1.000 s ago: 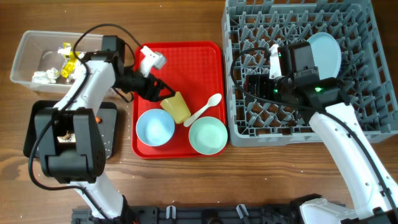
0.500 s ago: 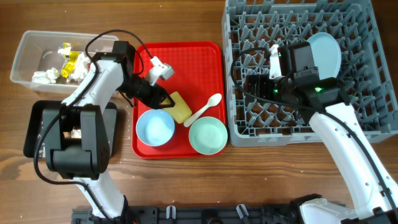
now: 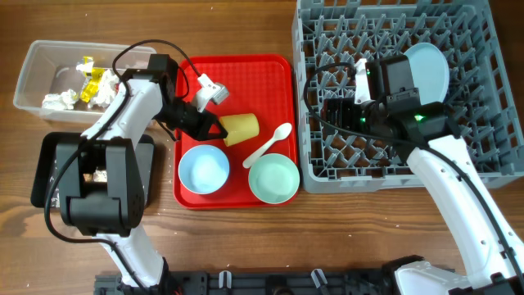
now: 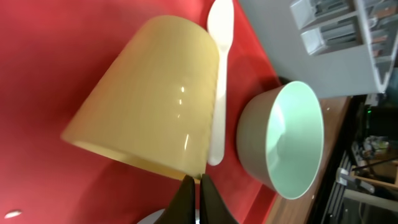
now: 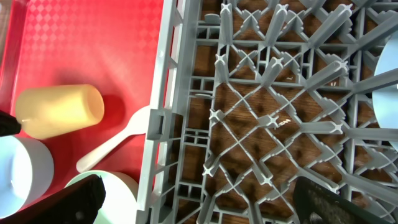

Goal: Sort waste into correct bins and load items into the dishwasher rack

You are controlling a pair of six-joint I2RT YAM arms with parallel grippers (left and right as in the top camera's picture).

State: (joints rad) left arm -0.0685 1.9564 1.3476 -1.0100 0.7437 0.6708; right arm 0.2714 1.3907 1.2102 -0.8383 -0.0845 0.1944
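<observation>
Over the grey dishwasher rack (image 3: pixel 475 106), where the pale-blue plate (image 3: pixel 430 70) stood on edge, the right gripper (image 3: pixel 334 111) hung with its jaws spread wide. On the red tray (image 3: pixel 246 74) the yellow cup (image 3: pixel 239 128) lay on its side beside the white spoon (image 3: pixel 268 146), with the left gripper (image 4: pixel 196 196) pressed together at its rim.

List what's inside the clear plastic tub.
The clear tub holds a yellow wrapper and crumpled white tissue. The left arm covers its right end, so anything there is hidden.
</observation>
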